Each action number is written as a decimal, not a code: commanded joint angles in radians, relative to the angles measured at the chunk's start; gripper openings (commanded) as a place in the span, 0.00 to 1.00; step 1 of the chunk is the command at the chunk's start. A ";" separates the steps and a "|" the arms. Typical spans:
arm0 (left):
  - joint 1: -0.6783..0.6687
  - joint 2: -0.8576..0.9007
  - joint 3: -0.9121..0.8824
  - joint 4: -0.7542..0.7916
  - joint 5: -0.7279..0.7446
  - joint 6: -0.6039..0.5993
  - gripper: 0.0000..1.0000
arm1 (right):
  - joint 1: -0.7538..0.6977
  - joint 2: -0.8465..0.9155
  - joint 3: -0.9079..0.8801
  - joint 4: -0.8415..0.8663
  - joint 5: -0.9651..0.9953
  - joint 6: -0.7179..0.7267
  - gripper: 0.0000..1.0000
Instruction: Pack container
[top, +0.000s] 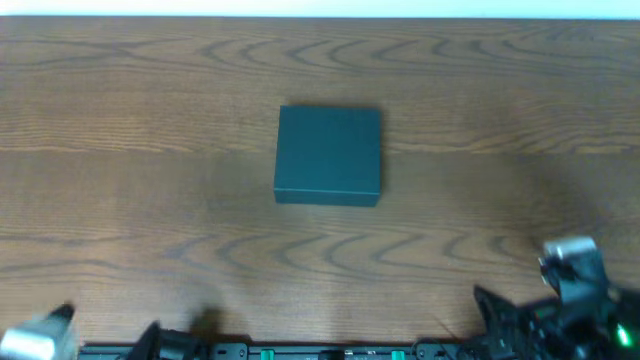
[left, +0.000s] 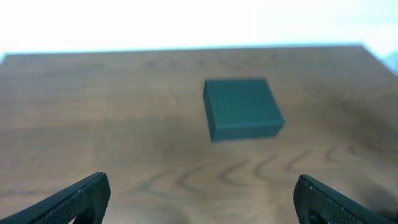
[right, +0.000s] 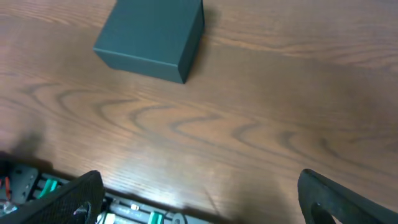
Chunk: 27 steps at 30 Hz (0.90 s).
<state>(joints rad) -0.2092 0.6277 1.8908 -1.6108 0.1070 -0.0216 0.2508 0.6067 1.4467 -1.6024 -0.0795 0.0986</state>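
The container is a dark teal square box standing alone on the wooden table, a little behind its middle, with its lid down. In the left wrist view the container lies well ahead of my left gripper. That gripper is open wide, with only bare wood between its fingers. The container sits far ahead and to the left of my right gripper, which is also open and holds nothing. Both arms sit low at the near edge, the left arm at one corner and the right arm at the other.
A dark rail with green parts runs along the table's near edge under the arms. The far edge of the table meets a white background.
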 joint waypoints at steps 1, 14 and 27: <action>0.006 -0.066 0.003 -0.078 -0.038 0.006 0.95 | -0.003 -0.076 0.010 -0.028 -0.010 0.016 0.99; 0.006 -0.177 -0.065 -0.079 -0.087 -0.055 0.95 | -0.253 -0.248 0.010 -0.085 0.089 -0.003 0.99; 0.006 -0.179 -0.542 0.402 -0.212 -0.036 0.95 | -0.306 -0.249 -0.138 0.299 0.073 -0.092 0.99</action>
<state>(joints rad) -0.2062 0.4480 1.4261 -1.2598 -0.0628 -0.0742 -0.0418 0.3546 1.3659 -1.3430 -0.0109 0.0441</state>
